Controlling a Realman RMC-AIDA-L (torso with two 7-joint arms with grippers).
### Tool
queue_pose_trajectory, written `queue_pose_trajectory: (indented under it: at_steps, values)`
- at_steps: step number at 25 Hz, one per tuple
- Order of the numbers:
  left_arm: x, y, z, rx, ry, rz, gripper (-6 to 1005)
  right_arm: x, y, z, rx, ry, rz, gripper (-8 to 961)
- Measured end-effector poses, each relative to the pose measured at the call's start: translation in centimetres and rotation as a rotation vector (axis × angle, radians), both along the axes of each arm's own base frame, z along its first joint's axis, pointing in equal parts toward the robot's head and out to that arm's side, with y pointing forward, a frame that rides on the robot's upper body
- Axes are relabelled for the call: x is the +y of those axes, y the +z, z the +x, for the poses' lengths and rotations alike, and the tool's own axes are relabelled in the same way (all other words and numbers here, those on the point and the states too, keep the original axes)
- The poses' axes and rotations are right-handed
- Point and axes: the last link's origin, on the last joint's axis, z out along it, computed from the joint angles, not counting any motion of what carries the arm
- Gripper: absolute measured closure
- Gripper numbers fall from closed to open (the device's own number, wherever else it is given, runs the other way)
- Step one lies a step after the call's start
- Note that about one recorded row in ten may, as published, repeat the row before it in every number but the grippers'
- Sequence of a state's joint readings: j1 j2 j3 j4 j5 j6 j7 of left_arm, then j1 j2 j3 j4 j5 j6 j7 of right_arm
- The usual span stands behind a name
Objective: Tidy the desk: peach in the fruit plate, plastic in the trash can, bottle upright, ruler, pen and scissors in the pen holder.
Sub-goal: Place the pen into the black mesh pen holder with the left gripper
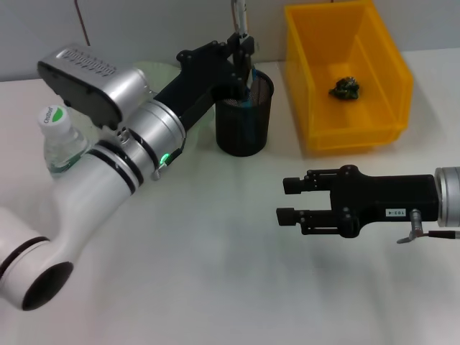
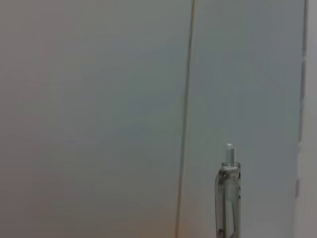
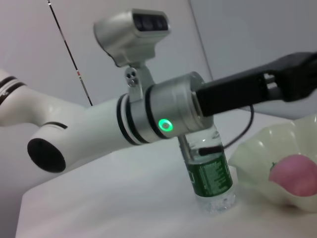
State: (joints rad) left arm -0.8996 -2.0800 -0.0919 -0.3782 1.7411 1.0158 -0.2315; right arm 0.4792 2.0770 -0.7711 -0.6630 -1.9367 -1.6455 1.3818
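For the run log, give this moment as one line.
left gripper: over pen holder, holding pen | right gripper: open, idle | bottle: upright

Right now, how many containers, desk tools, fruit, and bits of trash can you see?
Containers: 4 (bottle, plate, pen holder, bin)
Tools: 2 (pen, blue tool in pen holder)
Fruit: 1 (peach)
Trash: 1 (plastic)
Total: 8

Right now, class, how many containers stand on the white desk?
4: a black mesh pen holder at back centre, a yellow plastic bin to its right, a bottle at the left, and a pale green fruit plate partly hidden behind the left arm.
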Motion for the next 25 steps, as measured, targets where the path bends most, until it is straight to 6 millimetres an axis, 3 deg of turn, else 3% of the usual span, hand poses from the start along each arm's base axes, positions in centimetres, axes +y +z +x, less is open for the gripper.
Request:
queue_pose_trajectory:
  at_steps: [25]
  values:
    - [0.36, -0.49, -0.49, 0.041, 0.059, -0.003, 710, -0.03, 0.08, -0.62, 0.020, 0.031, -0.010, 321]
